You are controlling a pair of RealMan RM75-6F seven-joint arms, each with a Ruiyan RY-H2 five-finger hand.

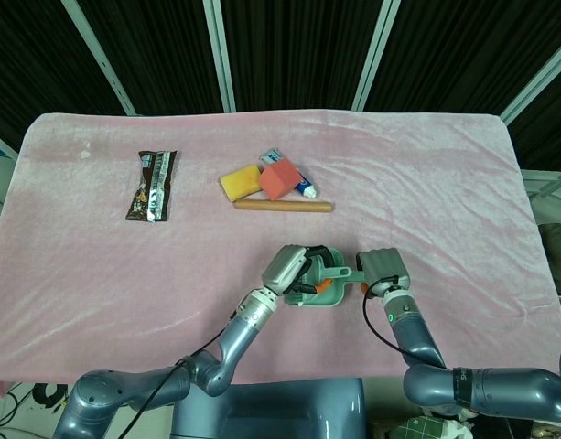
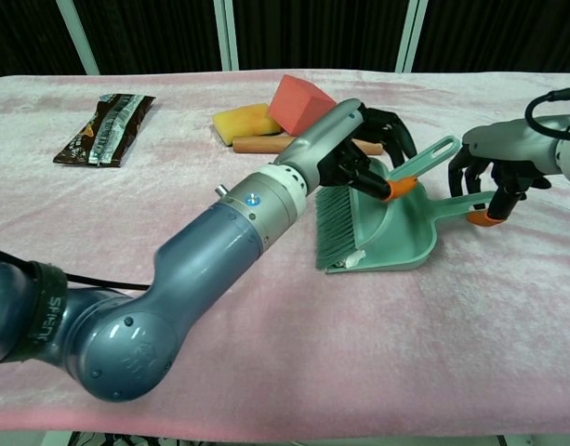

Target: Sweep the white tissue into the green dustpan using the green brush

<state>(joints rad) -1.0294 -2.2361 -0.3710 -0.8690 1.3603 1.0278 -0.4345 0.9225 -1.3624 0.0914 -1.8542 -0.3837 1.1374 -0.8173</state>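
Head view: left hand (image 1: 287, 268) grips green brush (image 1: 318, 282) over green dustpan (image 1: 333, 294), lower centre; right hand (image 1: 382, 266) on dustpan handle.
Chest view: brush bristles (image 2: 337, 226) in pan mouth, centre-right; white tissue (image 2: 356, 257) just peeks under them. Right hand fingers (image 2: 474, 175) wrap pan handle (image 2: 461, 198), right edge.

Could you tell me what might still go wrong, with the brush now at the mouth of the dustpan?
1. A scrap of white tissue peeks out under the green brush at the lip of the green dustpan; lifting the brush could drag it back onto the cloth.
2. The right hand holds only the end of the dustpan's handle, so a hard push by the left hand might shift the pan.
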